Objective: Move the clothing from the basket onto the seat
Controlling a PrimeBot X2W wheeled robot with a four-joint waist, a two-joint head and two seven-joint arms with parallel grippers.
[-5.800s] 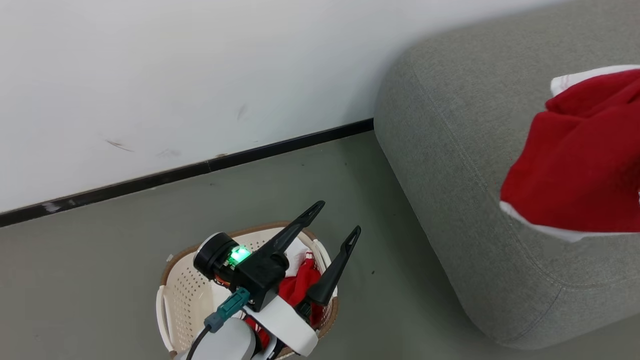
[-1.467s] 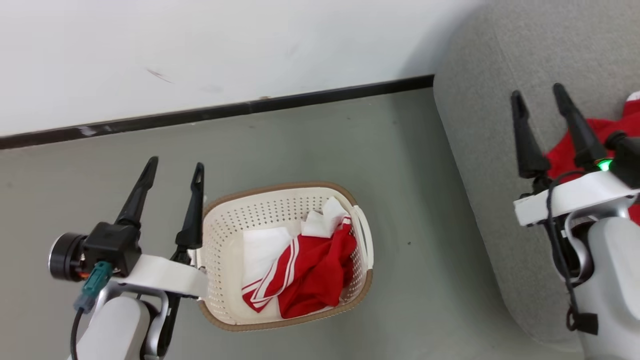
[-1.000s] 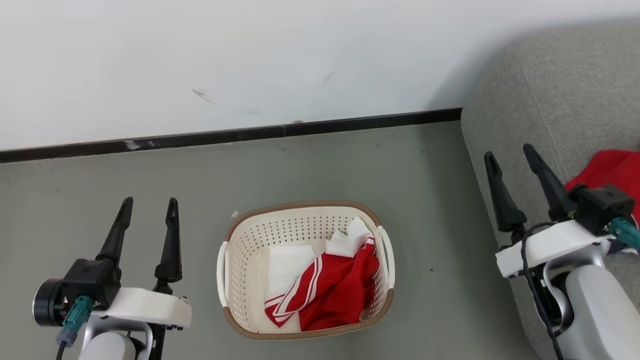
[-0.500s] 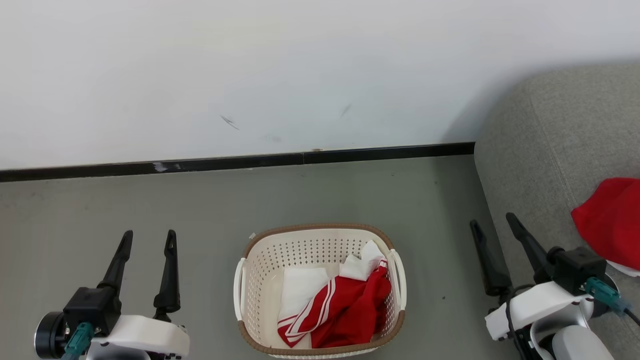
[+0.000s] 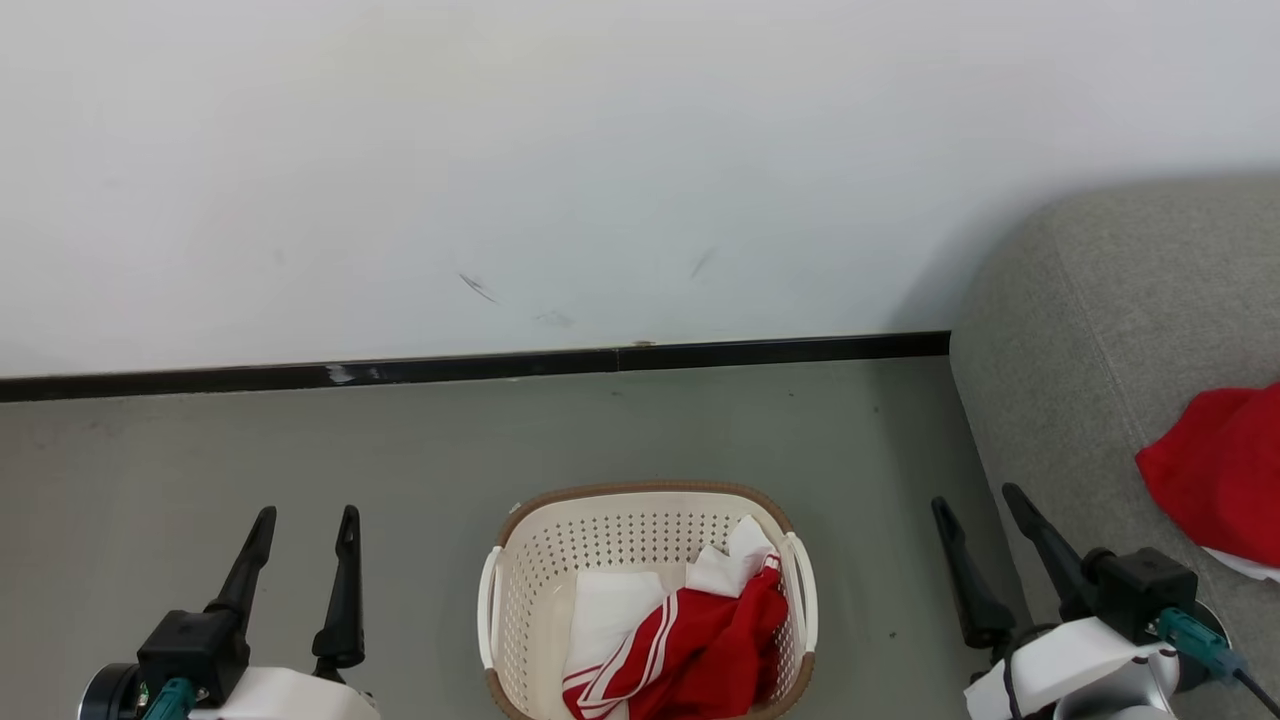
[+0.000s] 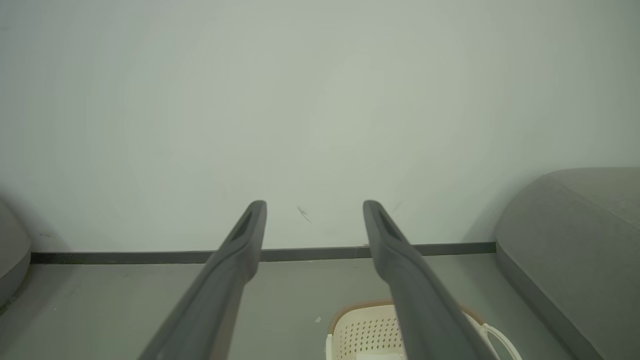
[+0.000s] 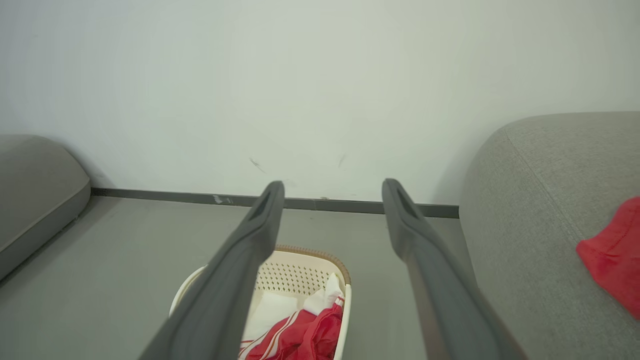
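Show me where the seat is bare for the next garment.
The seat is bare between its left edge and the red garment lying on it, and behind that garment toward the wall. Tight at its near left edge, by the open right gripper.

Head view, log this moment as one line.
left end effector open, empty | right end effector open, empty | basket holds red clothing | seat holds red garment

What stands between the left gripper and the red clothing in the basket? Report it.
Nothing visible from above: the clothing lies uncovered in the basket. Approached sideways, the basket's left wall stands between it and the open left gripper.
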